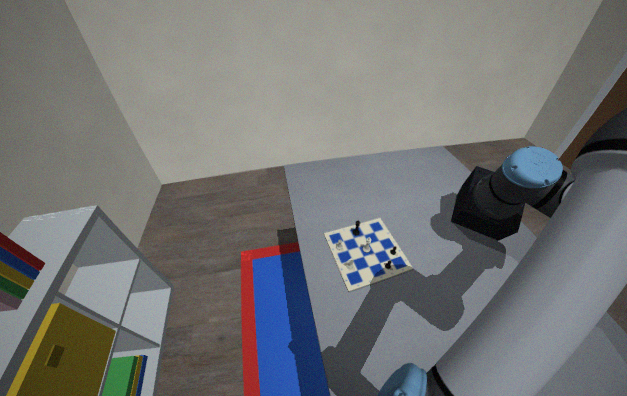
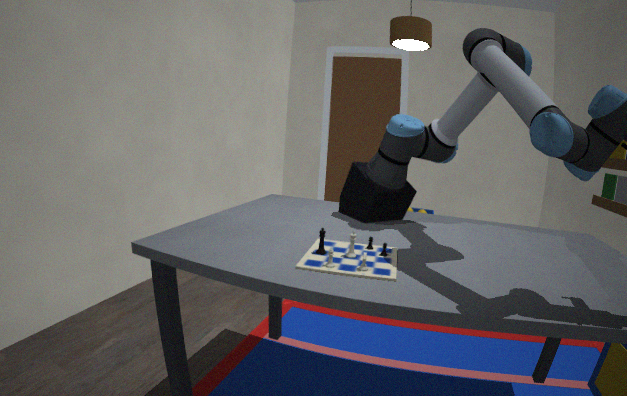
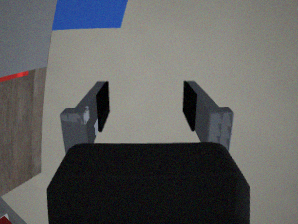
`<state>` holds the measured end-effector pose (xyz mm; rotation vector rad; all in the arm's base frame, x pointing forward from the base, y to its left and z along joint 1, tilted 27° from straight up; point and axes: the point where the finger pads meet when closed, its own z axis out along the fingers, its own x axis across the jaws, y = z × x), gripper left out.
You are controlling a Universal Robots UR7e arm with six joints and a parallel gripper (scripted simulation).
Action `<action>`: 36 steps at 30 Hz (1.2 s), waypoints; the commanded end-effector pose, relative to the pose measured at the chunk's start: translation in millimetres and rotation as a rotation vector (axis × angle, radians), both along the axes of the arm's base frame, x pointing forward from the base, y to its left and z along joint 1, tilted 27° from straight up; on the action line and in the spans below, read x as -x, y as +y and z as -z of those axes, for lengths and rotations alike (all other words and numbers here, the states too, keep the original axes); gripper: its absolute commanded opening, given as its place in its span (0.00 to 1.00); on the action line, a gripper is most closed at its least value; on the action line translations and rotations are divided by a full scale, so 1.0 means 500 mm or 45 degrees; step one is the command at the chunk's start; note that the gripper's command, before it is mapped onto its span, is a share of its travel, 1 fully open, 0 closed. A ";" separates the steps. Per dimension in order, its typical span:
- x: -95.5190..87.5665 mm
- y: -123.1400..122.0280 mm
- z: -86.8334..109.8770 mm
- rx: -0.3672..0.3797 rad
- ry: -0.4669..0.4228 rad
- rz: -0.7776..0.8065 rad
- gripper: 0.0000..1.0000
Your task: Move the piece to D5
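Note:
The blue and cream chessboard (image 1: 367,282) (image 2: 306,268) lies on the table; its edge letters and digits are too small to read. A tall black king-like piece (image 1: 356,228) (image 2: 322,242), a tall white piece (image 1: 366,245) (image 2: 352,246), two small black pieces, one (image 1: 393,250) and the other (image 1: 388,265), and two smaller white pieces, one (image 1: 339,245) and the other (image 1: 348,264), stand on it, all seemingly upright. My gripper (image 3: 146,96) is open and empty, with only wall behind the fingers in the wrist view. It is far from the board, beyond the right side in the exterior view.
The grey table (image 1: 336,200) (image 2: 241,235) carries the black arm base (image 1: 486,205) (image 2: 376,195) behind the board. The arm's shadow falls beside the board. A white shelf (image 1: 68,225) with books stands left in the top view. A lamp (image 2: 411,32) hangs at the back.

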<state>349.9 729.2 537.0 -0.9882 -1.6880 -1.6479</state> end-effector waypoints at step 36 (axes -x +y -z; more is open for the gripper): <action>-0.413 -0.413 0.221 0.545 0.007 0.565 1.00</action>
